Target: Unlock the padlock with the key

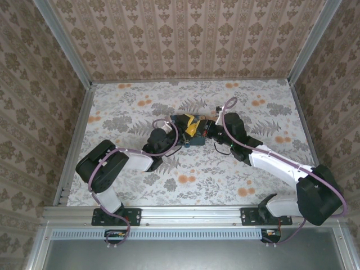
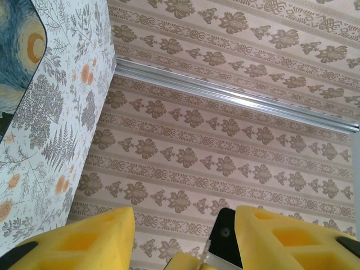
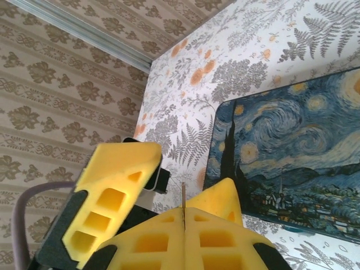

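Blue-and-yellow painted tin box (image 3: 292, 157) lies flat near centre of table (image 1: 129, 107). Table cover: grey ferns, orange flowers. Patterned beige wallpaper (image 1: 185, 34) on three sides. Metal rail (image 1: 191, 215) along near edge.

A flat table (image 1: 225, 180) covered in a white sheet printed with grey ferns and orange blossoms carries everything. In the top view, orange clusters sit toward 10, 2 and 6 o'clock. One thing rests flat on it: a rectangular tin box (image 1: 196, 140) with rounded corners, painted with a swirling blue-and-yellow night sky, just toward 12 o'clock from the table's middle. The right wrist view shows its lid (image 3: 292, 157) face up, with patterned table (image 3: 236, 67) around it at 9 through 12 o'clock.
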`<state>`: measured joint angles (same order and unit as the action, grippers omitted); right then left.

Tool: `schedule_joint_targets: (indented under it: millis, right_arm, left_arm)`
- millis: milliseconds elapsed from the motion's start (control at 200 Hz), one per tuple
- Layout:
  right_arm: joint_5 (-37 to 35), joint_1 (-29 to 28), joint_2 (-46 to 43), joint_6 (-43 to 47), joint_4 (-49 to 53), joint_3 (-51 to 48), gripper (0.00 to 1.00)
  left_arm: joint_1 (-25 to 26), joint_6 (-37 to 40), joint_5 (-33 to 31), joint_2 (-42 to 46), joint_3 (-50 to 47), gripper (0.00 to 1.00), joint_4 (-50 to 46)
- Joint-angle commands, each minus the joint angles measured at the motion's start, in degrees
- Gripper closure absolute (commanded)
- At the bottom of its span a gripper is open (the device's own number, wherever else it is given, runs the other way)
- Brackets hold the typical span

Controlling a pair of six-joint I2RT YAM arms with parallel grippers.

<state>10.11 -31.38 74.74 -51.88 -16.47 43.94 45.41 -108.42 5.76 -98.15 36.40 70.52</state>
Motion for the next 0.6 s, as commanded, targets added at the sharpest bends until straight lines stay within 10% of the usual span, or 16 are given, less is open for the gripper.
schedule_joint_targets:
  millis: [0, 595]
  right_arm:
    - [2.1, 0.3, 0.1, -1.8, -3.0, -0.4, 1.00]
    - [2.6, 0.3, -0.2, -2.9, -4.4, -1.8, 1.00]
  left_arm:
    - [0.4, 0.6, -1.0, 0.1, -0.5, 0.50, 3.2]
    - [0.5, 0.9, -1.9, 0.2, -1.0, 0.78, 3.2]
